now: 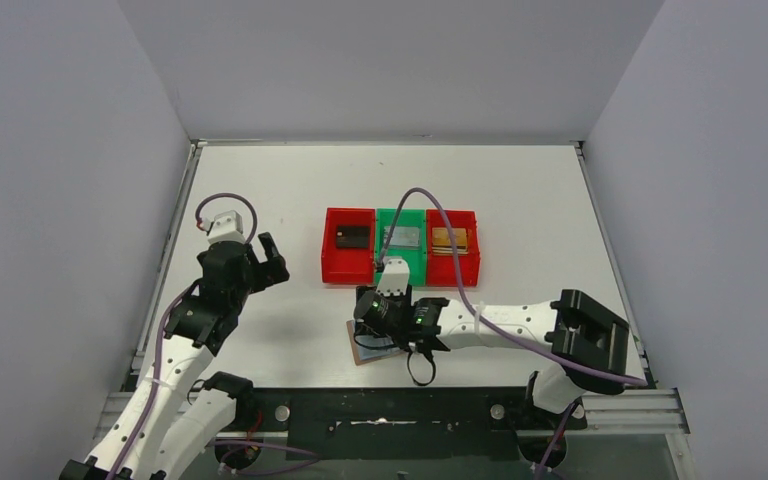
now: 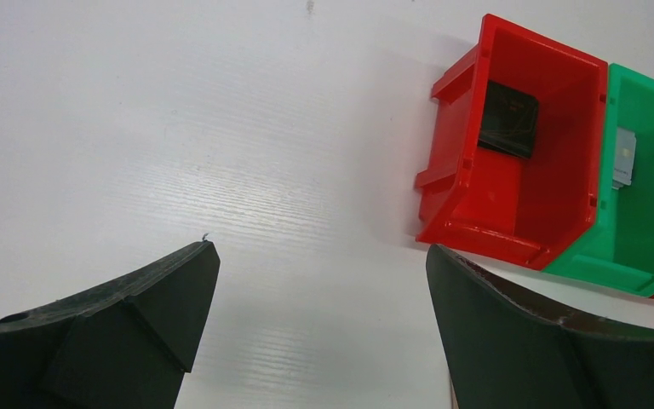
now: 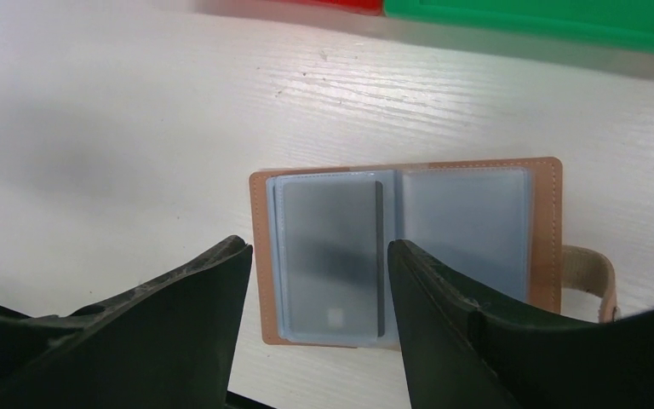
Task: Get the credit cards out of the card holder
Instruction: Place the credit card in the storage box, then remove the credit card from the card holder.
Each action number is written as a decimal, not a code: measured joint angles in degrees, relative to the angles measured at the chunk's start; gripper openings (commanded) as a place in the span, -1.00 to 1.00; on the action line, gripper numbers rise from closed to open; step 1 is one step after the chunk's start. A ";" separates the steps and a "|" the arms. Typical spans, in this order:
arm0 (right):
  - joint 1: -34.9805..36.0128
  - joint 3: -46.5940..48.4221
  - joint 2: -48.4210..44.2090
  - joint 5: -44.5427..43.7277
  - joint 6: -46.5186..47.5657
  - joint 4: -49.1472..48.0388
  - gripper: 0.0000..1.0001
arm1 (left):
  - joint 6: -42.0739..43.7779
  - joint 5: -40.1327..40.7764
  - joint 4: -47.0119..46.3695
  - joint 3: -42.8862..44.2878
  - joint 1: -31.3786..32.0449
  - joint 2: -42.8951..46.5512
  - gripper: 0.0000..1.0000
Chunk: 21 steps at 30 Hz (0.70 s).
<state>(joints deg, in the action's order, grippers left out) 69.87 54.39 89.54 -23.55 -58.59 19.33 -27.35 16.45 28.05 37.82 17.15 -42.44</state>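
White tabletop [image 1: 520, 190] between plain grey walls carries everything. Low over its near part, the right tool [image 3: 319, 256] stands with its black fingers partly apart and nothing between them. It straddles the left page of the tan leather card holder [image 3: 468, 226]. I judge it is lined up this way to nip the greyish credit card [image 3: 324, 230] showing through the cloudy plastic sleeve there.

That holder lies spread flat, inside up, just in front of the bins. Its long axis runs across the right wrist view, and its snap tab [image 3: 589, 266] trails off to that view's right. The sleeved card's long axis runs crosswise to the holder's, toward the tool.

Farther out, a black credit card [image 2: 507, 119] lies in the left red plastic bin [image 2: 519, 213]. A silver-grey credit card [image 1: 400, 237] lies in the green plastic bin [image 2: 647, 239], and a gold-tan credit card [image 1: 450, 238] in the right red plastic bin [image 1: 472, 262]. They seem sorted by colour.

Well off to the left, the left tool [image 2: 322, 249] hangs wide open and empty over bare tabletop, apparently parked out of the way.
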 measured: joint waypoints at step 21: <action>2.71 5.53 12.24 -0.96 -4.83 2.84 -0.43 | -0.04 -0.81 -0.02 0.00 0.00 0.24 0.91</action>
<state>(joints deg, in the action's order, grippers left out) 72.58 59.92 101.78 -24.51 -63.42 22.17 -27.40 15.64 28.03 37.82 17.15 -42.19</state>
